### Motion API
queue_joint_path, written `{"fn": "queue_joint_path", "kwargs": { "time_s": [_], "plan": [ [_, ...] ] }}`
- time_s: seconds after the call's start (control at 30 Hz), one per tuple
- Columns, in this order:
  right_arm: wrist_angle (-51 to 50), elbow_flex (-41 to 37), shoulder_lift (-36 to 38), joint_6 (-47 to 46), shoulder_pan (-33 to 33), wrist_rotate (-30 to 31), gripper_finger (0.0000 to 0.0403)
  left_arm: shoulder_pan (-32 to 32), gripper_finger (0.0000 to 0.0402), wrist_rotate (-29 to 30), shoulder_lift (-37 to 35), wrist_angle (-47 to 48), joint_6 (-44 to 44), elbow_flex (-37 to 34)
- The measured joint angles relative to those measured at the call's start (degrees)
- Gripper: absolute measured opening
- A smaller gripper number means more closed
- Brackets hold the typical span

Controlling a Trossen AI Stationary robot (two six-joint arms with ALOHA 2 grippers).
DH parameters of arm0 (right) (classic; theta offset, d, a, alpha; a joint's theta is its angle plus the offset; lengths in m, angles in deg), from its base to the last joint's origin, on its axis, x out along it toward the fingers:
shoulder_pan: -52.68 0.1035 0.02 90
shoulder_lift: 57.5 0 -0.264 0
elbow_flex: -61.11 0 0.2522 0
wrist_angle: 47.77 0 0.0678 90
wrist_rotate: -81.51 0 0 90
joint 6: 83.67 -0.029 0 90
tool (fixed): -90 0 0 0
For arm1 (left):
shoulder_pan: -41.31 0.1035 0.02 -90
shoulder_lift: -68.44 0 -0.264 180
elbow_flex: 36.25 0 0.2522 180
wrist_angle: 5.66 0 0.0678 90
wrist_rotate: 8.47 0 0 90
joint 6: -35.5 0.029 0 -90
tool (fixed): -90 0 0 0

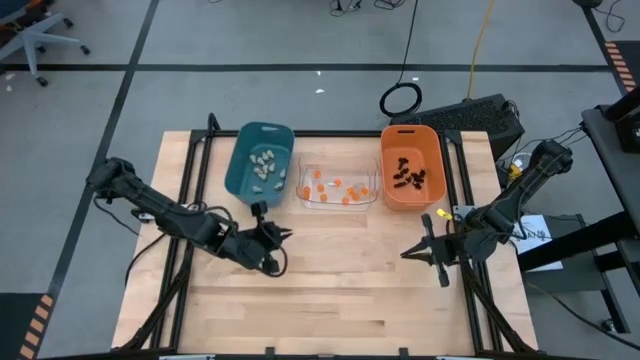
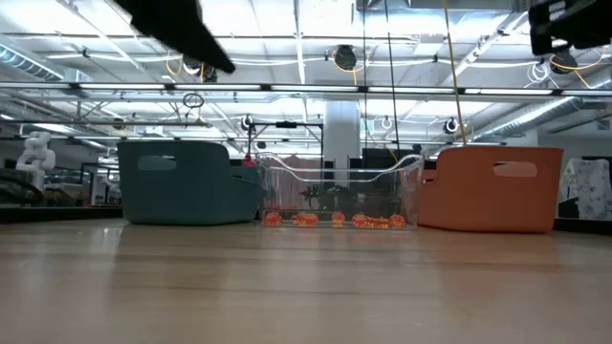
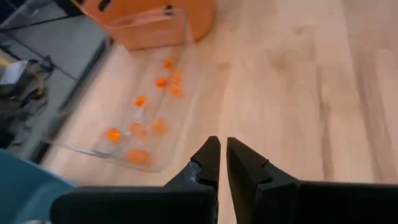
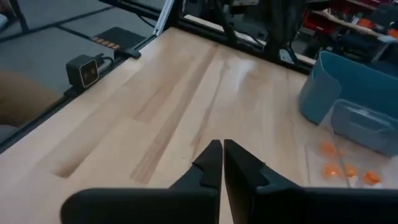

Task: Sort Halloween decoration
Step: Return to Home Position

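Fingers [image 3: 208, 160] of the left gripper [image 3: 222, 146] sit pinched nearly together, thin slit btwn them, nothing held. Same on the right gripper [image 4: 222, 148]: fingers [image 4: 210, 163] almost closed, empty. Per the high view, the left gripper hangs over the table [image 1: 330, 295] just in front of the teal bin [image 1: 275, 138] and the right gripper in front of the orange bin [image 1: 412, 140], both apart from the bins. The Halloween decoration is in 3 lots: pale lumps [image 1: 264, 165] in the teal bin, round orange ones [image 1: 335, 188] in the clear bin [image 1: 337, 204] btwn the other two, black spidery ones [image 1: 408, 176] in the orange bin. I spot none loose on the wood. Handling, my guess: all tiny & v. light, prob. hard plastic, so a gentle pinch is enough. Round ones likely roll or squirt out, so grip across the middle. Spidery ones prob. have thin legs that snag or bend, so take the body. Lumps look irregular; take the widest part. Views: only the high view sees into all 3 bins. The low view shows the orange ones through the clear wall, but the opaque teal & orange walls hide their contents. The left wrist view gets the clear bin w/ its orange pcs plus a bit of the orange bin; the right wrist view gets the teal bin's outside & a corner of the clear one.
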Motion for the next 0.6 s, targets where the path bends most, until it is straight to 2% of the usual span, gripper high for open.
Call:
{"fn": "queue_joint_path", "kwargs": {
  "time_s": [0.17,0.23,0.3,0.43,0.5,0.6],
  "plan": [
    [1.76,-4.47,3.99,-2.64,0.0,-2.68,0.0001,-4.19,0.0022,-0.09,-1.62,-15.92,1.2,-9.08],
    [2.94,-6.06,5.4,-2.84,0.02,-2.94,0.0001,-5.92,0.0022,0.43,-1.88,-22.52,4.47,-12.21],
    [4.24,-7.73,6.66,-2.36,0.0,-2.88,0.0001,-7.35,0.0022,0.33,-1.94,-33.19,10.84,-16.52],
    [5.54,-10.36,9.51,-2.36,0.0,-2.85,0.0001,-7.71,0.0017,-7.28,-3.04,-56.92,22.59,-26.35],
    [6.31,-11.38,10.9,-2.32,0.0,-2.94,0.0,-6.51,0.0006,-10.53,-4.06,-65.33,24.33,-30.91],
    [6.35,-12.5,13.14,-1.48,0.0,-3.01,0.0,-4.76,0.0002,-14.21,-6.84,-73.18,24.27,-36.68]
  ]
}}
